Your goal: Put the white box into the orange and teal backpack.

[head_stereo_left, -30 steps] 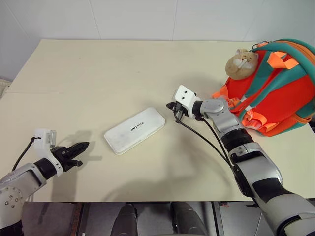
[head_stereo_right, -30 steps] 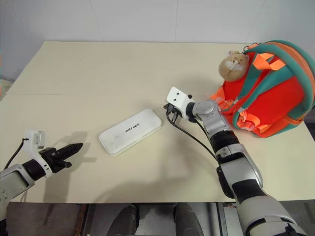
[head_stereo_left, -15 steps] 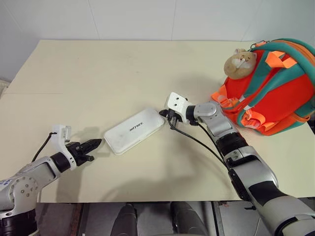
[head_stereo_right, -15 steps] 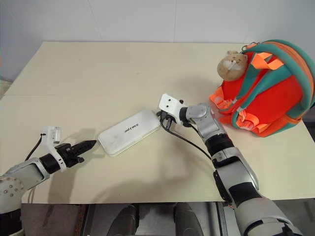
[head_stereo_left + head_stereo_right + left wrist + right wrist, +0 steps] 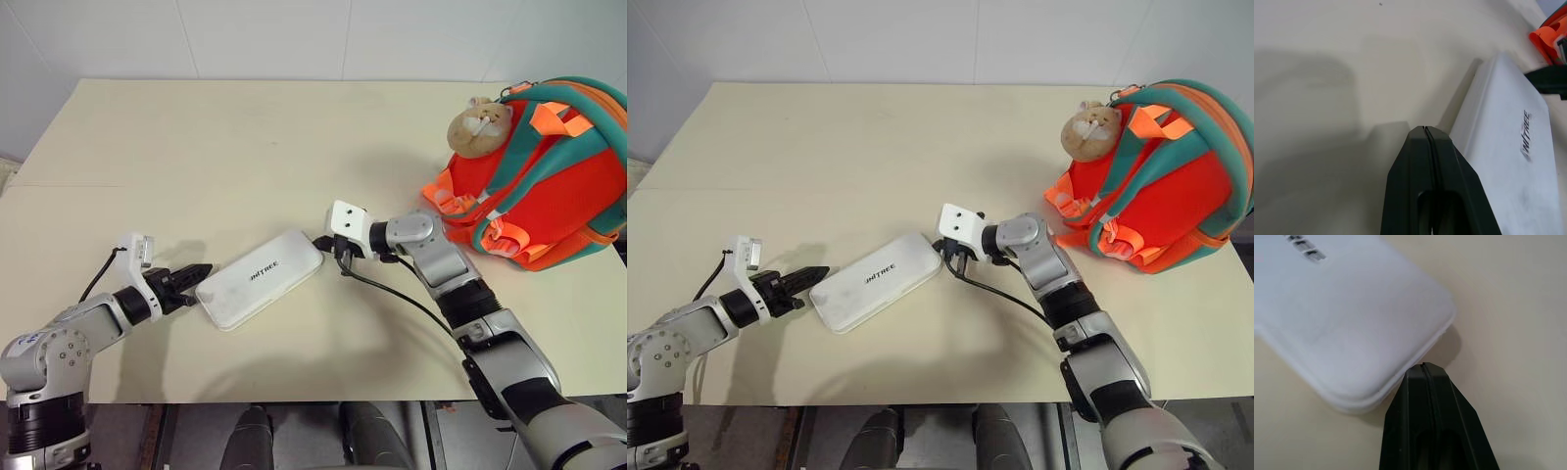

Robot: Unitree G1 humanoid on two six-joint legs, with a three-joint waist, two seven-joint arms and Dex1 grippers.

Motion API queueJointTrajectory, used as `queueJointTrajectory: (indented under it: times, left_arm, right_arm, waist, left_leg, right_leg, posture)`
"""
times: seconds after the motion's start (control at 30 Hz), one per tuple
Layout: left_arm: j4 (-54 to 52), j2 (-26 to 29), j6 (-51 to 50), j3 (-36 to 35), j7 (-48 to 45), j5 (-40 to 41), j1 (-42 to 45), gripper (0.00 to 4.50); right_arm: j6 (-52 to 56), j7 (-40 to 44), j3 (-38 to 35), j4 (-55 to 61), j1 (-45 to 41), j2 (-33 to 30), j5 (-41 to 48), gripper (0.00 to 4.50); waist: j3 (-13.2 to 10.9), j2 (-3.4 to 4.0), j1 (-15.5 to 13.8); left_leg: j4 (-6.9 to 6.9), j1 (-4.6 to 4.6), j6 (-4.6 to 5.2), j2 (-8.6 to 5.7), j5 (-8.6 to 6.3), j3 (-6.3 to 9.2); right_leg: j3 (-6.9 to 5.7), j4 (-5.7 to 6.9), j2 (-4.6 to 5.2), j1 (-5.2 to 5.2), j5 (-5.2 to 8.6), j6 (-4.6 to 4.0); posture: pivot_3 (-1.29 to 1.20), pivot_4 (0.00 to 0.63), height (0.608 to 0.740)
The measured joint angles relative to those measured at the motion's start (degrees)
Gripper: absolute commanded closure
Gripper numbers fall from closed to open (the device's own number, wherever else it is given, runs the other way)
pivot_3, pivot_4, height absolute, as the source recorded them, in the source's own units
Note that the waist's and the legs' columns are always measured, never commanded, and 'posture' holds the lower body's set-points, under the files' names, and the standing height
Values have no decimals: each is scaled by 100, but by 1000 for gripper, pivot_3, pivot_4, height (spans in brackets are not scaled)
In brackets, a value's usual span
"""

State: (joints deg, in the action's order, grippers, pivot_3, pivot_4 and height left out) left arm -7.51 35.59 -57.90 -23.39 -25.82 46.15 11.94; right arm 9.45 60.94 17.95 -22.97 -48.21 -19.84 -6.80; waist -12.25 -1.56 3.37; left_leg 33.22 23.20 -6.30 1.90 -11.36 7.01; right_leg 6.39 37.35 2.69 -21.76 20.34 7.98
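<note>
Both closed pincers, left pincer [image 5: 201, 269] and right pincer [image 5: 320, 240], have closed in on opposite ends of the white box [image 5: 259, 278] lying on the worktop [image 5: 245, 147], which looks stiff, light, slippery; squeeze its ends.

Both arms have closed in on the white box [image 5: 260, 278]: the left pincer [image 5: 199, 270] (tips shut) now meets its near end, the right pincer [image 5: 324, 242] its far end, and the box has slid leftward.
</note>
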Motion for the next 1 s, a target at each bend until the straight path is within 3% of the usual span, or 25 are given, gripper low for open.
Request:
queueJointTrajectory:
  times: [0.3, 0.6, 1.0]
  left_arm:
    - [123, 169, 40, -60, -90, -96, 34, 4486]
    - [-578, 446, -588, -1024, -212, 376, -1525, 4486]
    - [-1198, -227, -859, -1123, 397, 1104, -1434, 4486]
  right_arm:
    - [186, -173, 11, 247, 77, -44, 2, 4493]
    - [160, -294, 12, 38, 28, 28, 7, 4493]
    - [-67, -329, 8, -370, -220, 202, -1, 4493]
  waist:
    - [0, 0, 10]
    - [0, 0, 76]
    - [1, -2, -7]
  left_leg:
    - [-3, 0, 0, 0, 0, 0]
    - [-16, 0, -2, 2, -2, -1]
    - [-11, -1, -4, 2, -3, -1]
  right_leg:
    - [1, -2, 0, 0, 0, 0]
    - [1, -9, 3, -6, 6, -9]
    - [0, -13, 3, -1, 4, -8]
  posture:
    - [0, 150, 740]
    - [0, 150, 740]
    - [0, 150, 740]
